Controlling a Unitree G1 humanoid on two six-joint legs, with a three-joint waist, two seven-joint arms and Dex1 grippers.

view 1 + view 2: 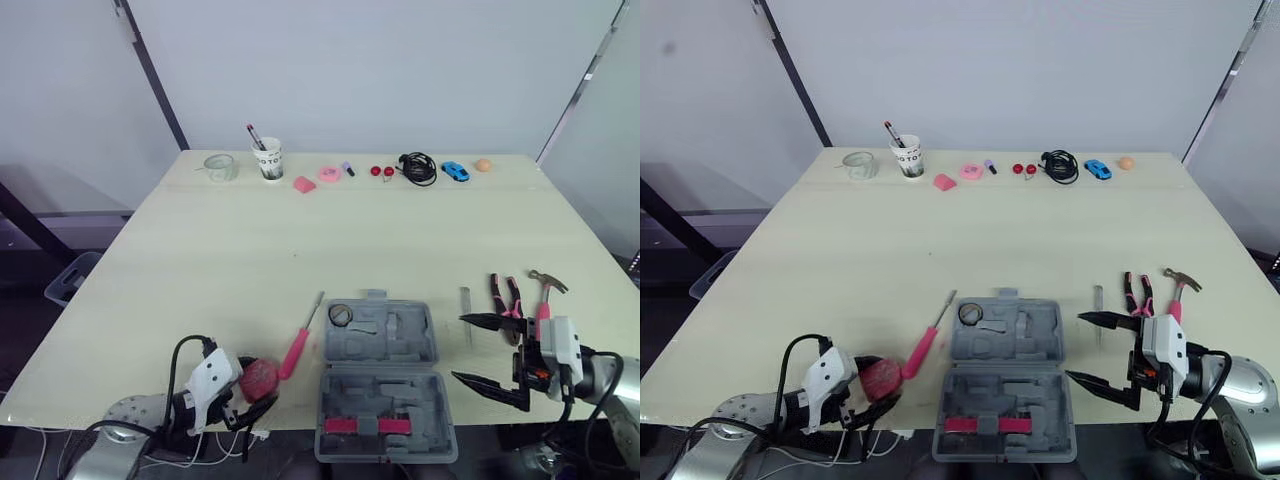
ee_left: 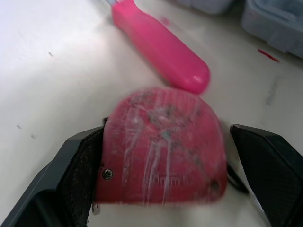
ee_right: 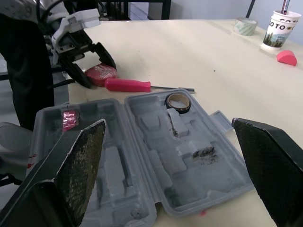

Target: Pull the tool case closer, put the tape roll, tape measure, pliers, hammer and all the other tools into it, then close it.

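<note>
Nearest the viewer, at 6 o'clock on the pale table point(image 1: 300, 240), one grey case point(image 1: 385, 385) lies open flat, both halves facing up. Two pink strips point(image 1: 365, 425) mark the near half. One dark tape roll point(image 1: 340, 315) sits in the far half, at its 11 o'clock corner.

One pink-handled screwdriver point(image 1: 296, 350) lies just beside the case at 9 o'clock. One red tape measure point(image 1: 258, 377) rests on the table past the screwdriver's handle, at 8 o'clock from the case.

Two tools show. The left tool point(image 2: 165, 135) is spread around the tape measure. One finger point(image 2: 80, 175) touches its side; the other stands just clear. The right tool point(image 1: 458, 348) hangs spread wide with nothing in it, at 3 o'clock of the case, tips pointing toward the case.

One pair of pink pliers point(image 1: 505, 298) and one hammer point(image 1: 545, 292) lie side by side at 2 o'clock from the case, just beyond the right tool, which hides part of the hammer's handle. One thin metal piece point(image 1: 465, 300) beside the pliers is too small to name.

Along the 12 o'clock edge: one clear tape roll point(image 1: 220, 166), one paper cup point(image 1: 268, 160), one black cable point(image 1: 418, 168), one blue toy car point(image 1: 455, 171), one orange ball point(image 1: 484, 165). Several small pink and red bits between them are hard to make out.
</note>
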